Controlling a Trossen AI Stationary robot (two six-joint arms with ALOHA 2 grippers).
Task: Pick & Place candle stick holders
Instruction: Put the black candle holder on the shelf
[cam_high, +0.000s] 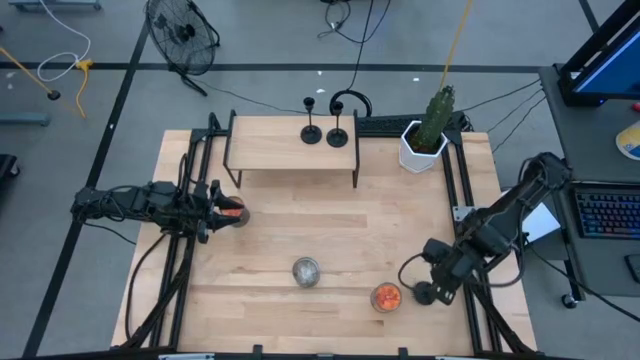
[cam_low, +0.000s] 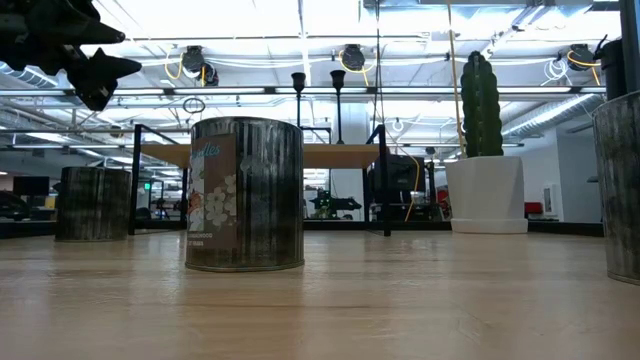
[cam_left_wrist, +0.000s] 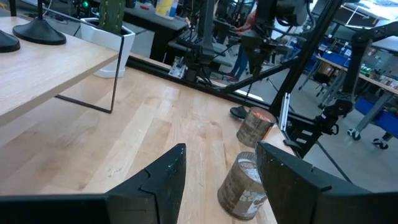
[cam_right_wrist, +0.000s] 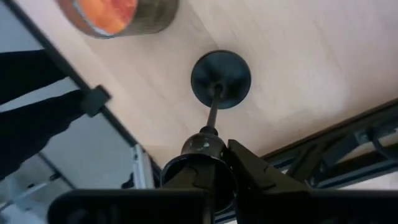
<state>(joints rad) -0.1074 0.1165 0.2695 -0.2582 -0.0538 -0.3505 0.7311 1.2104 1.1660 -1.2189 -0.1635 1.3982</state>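
Note:
Two black candle stick holders (cam_high: 312, 132) (cam_high: 338, 135) stand by their disc bases on a raised wooden shelf (cam_high: 280, 150) at the table's far middle. A third holder (cam_right_wrist: 217, 93) is at the near right, close to the table's right edge, with my right gripper (cam_right_wrist: 214, 165) shut on its top from above. At the table's left side my left gripper (cam_left_wrist: 217, 180) is held level above the table, open, with nothing between its fingers. My right gripper pinches the holder's cup top (cam_right_wrist: 200, 144) between its two fingers. The fingers come from above and point steeply down. The stem (cam_right_wrist: 212, 111) hangs upright below them with the disc base (cam_right_wrist: 221, 78) lowest. Whether the base is clear of the table, I cannot tell.
An orange-filled can (cam_high: 386, 296) stands just left of the held holder, and a silver can (cam_high: 306, 271) stands at the near middle. Another orange-filled can (cam_high: 233, 211) is by my left gripper. A cactus in a white pot (cam_high: 427, 135) stands at the far right.

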